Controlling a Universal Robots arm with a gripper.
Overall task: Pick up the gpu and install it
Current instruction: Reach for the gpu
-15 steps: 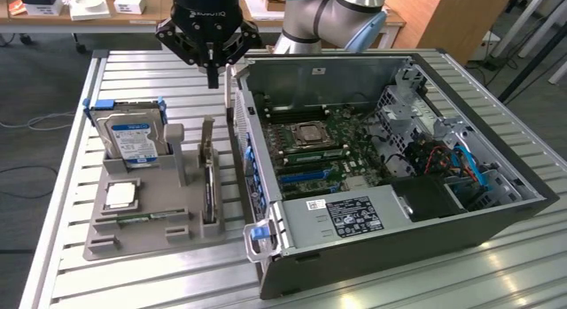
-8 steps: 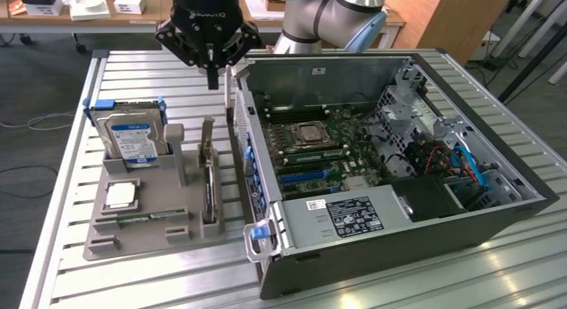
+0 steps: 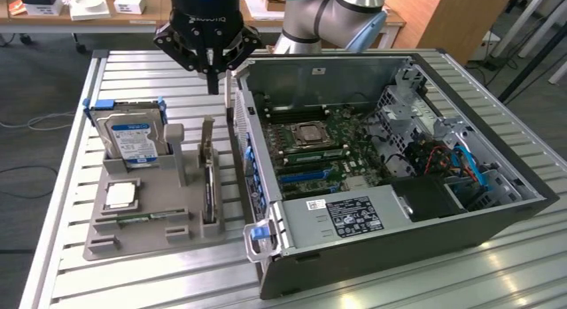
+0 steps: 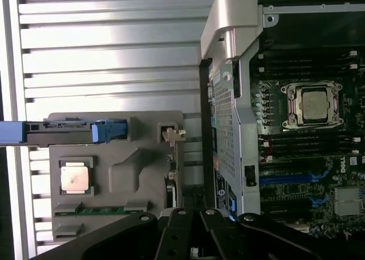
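Exterior view shows the arm [image 3: 330,16] with its jaws pressed together and empty, hanging above the bench [image 3: 133,70] over the gap between a grey holder [image 3: 133,219] and the open computer case [image 3: 399,256]. The gpu [image 3: 210,183] stands on edge in a holder slot, on the side nearest the case. A hard drive [image 3: 133,137] stands upright toward the exterior view's left.

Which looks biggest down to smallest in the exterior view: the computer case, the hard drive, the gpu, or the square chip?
1. computer case
2. hard drive
3. gpu
4. square chip
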